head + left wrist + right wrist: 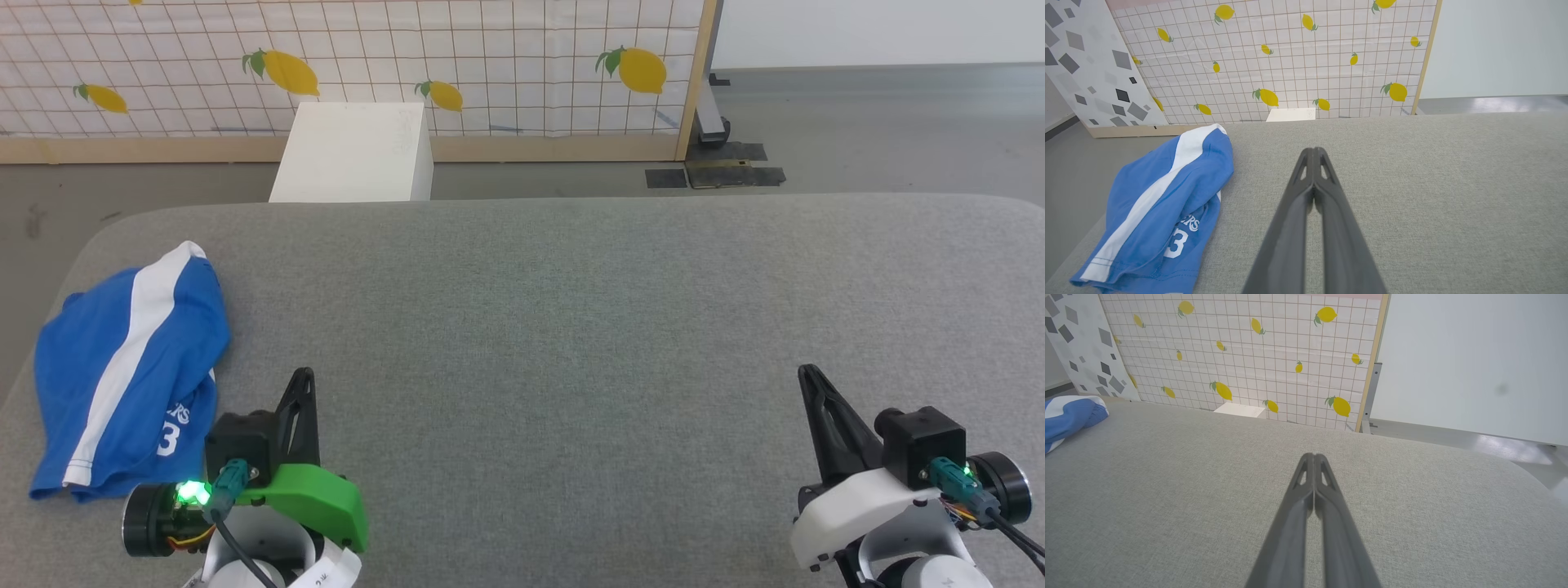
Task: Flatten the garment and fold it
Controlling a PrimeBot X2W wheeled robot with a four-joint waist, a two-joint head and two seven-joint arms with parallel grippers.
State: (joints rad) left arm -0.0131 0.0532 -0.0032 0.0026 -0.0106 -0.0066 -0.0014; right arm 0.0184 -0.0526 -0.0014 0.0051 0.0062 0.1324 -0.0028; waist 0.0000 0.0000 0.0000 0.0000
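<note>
The bright blue shorts (131, 367) lie bunched at the left end of the grey padded table (571, 310), a white side stripe running along them and a white "3" near the lower hem. In the left wrist view the shorts (1159, 212) sit just left of my fingers; the right wrist view catches the shorts (1069, 416) at its far left edge. My left gripper (304, 376) hovers beside the shorts' right edge, shut with nothing in it, not touching the cloth. My right gripper (808, 374) is far to the right over bare table, shut and holding nothing.
A white box (355, 151) stands on the floor behind the table, before a lemon-print grid panel (490, 65). A metal stand foot and dark floor tape (714, 171) lie beyond the table's far right. The table's left edge runs close under the shorts.
</note>
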